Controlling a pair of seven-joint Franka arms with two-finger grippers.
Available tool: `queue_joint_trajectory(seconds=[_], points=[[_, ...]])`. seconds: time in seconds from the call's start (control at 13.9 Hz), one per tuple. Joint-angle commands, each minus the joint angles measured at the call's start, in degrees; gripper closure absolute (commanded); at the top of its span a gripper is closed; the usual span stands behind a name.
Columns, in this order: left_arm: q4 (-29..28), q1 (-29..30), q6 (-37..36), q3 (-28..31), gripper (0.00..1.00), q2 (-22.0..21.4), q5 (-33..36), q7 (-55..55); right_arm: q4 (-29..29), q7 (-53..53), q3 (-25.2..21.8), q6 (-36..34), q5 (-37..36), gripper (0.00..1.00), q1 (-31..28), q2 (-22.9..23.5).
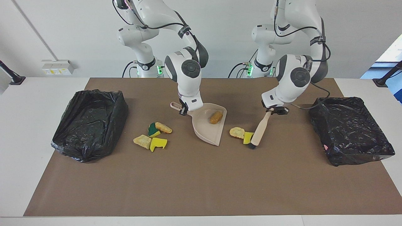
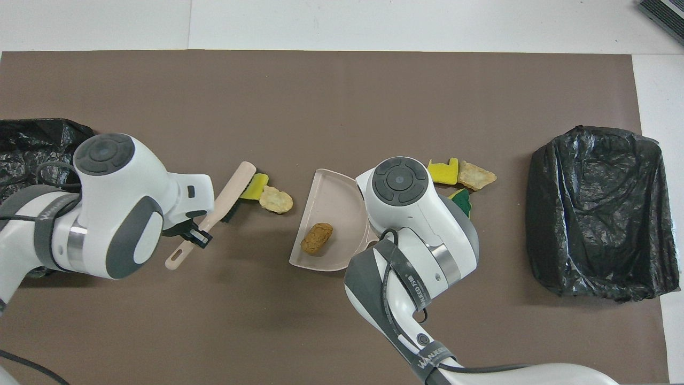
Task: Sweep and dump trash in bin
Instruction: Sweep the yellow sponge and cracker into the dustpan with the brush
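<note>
L gripper (image 1: 272,109) is clenching the brush (image 1: 258,131) handle, arm angled low – bristles touching a sponge scrap (image 1: 247,137); R gripper (image 1: 183,110) is apparently gripping the dustpan (image 1: 209,131) handle.

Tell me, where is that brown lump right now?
The brown lump lies in the dustpan at mid-table, which the right gripper holds by its handle.

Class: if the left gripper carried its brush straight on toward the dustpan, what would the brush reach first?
Probably the yellow sponge scrap at the brush held by the left gripper, then the tan lump.
</note>
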Motion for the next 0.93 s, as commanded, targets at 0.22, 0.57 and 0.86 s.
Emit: queue_joint_trajectory(seconds=[0.22, 0.57, 0.86], points=[[-2.57, -14.39, -0.41, 0.89, 1.0, -4.17, -8.8, -16.91, -1.76, 1.31, 0.32, 0.33, -1.19, 1.0, -0.43, -1.72], [-1.87, -14.94, -2.24, 1.33, 1.0, -4.08, -9.26, -22.57, -1.76, 1.31, 0.32, 0.33, -1.19, 1.0, -0.43, -1.63], [-1.08, -9.05, -7.69, 1.41, 1.0, -4.69, -9.26, -22.49, -1.67, 1.48, 0.23, 0.24, -1.19, 1.0, -0.52, -1.72]])
